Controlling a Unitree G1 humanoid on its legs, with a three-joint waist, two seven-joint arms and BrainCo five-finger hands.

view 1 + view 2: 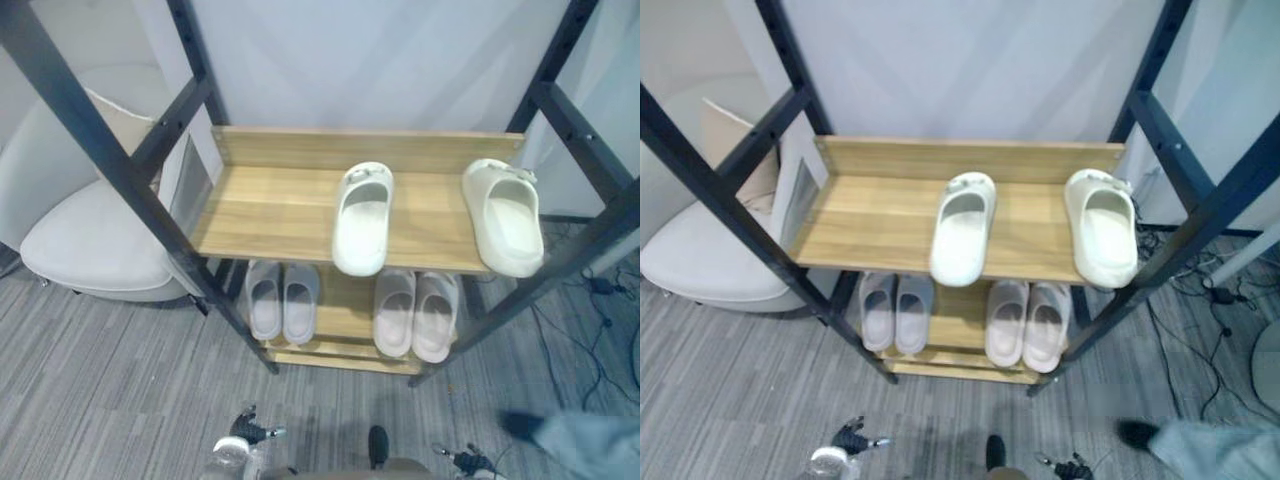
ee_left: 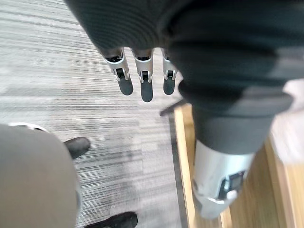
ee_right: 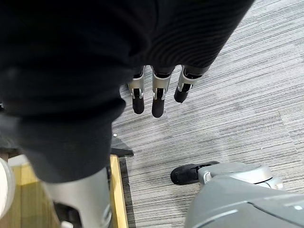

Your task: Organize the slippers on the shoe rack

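Nearest, empty above the grey carpet (image 2: 52, 66): left hand (image 2: 144, 78) and right hand (image 3: 159, 97), fingers straight, loosely spread. Further on, shoe rack (image 1: 265, 205), left pair (image 1: 283, 300) and right pair (image 1: 415, 312) of pale slippers on its lower shelf. Up top, two white slippers well apart: middle slipper (image 1: 362, 217), near end over the front edge; right slipper (image 1: 505, 215) at the shelf's right end.

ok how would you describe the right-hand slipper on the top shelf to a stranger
Look at the wooden shoe rack in the black frame, top shelf. Two white slippers lie there apart; it is the right slipper, at the shelf's right end. Its mate lies mid-shelf, and the lower pairs sit side by side.
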